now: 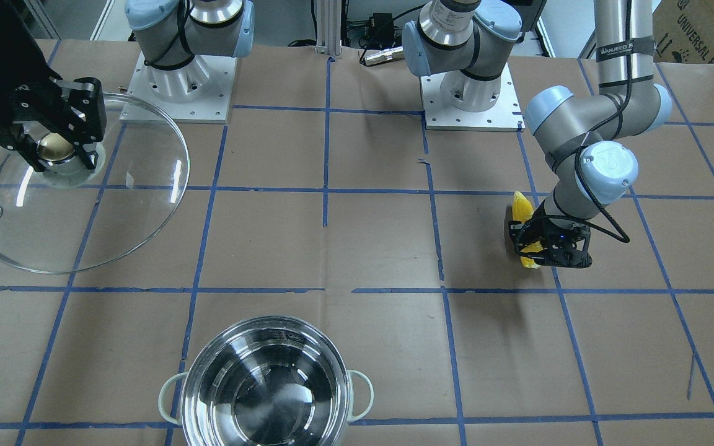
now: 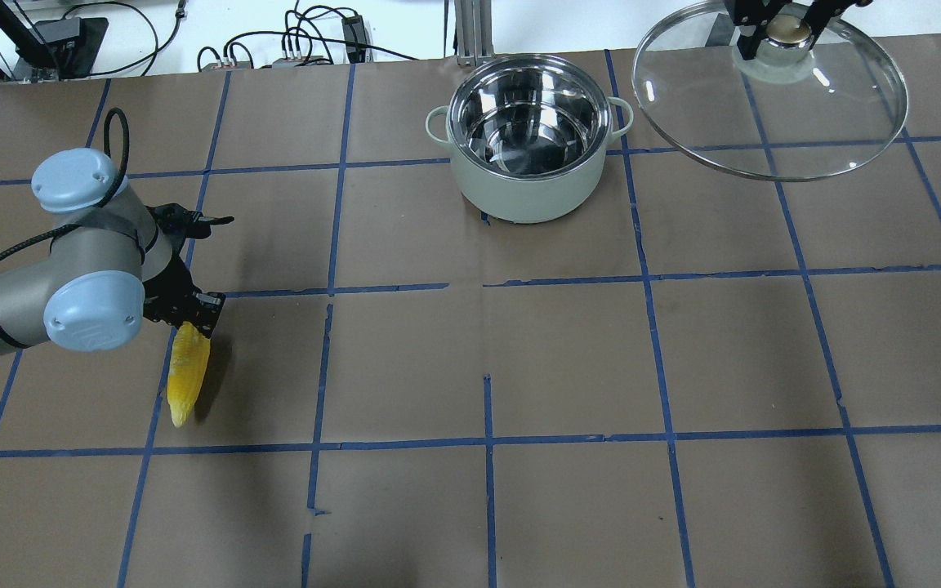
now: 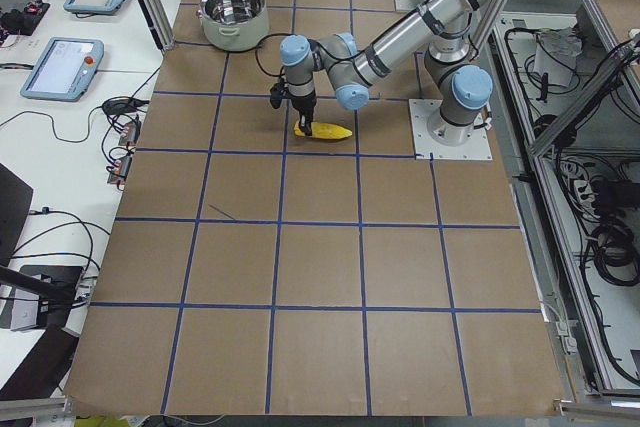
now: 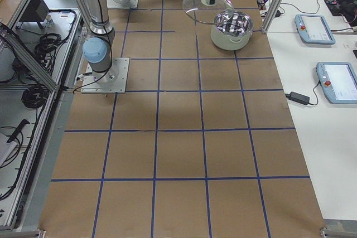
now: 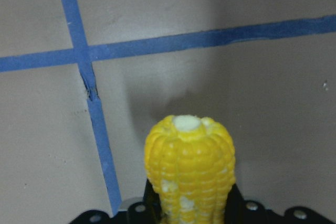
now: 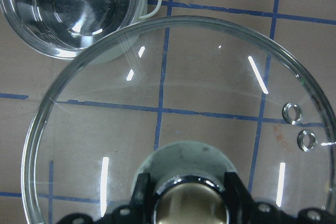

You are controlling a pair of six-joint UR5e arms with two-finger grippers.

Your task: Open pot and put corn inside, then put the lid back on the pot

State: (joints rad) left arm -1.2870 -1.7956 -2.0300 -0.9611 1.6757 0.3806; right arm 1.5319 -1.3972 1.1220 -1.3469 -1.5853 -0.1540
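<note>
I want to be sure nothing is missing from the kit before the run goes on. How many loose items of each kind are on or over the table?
pot: 1
lid: 1
corn: 1
Total: 3

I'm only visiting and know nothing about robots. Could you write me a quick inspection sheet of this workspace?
Surface: table covered in brown paper with a blue tape grid.
Job's things: pot open and empty; corn far from it; lid held in the air beside the pot.
Clutter: nothing seen.
Grippers: left gripper fingers closed on the corn's thick end; right gripper fingers closed on the lid's knob.
Cables: black cable looping off the left arm; more cables beyond the table's far edge.
Surroundings: two touch-screen pendants on a white side bench.
</note>
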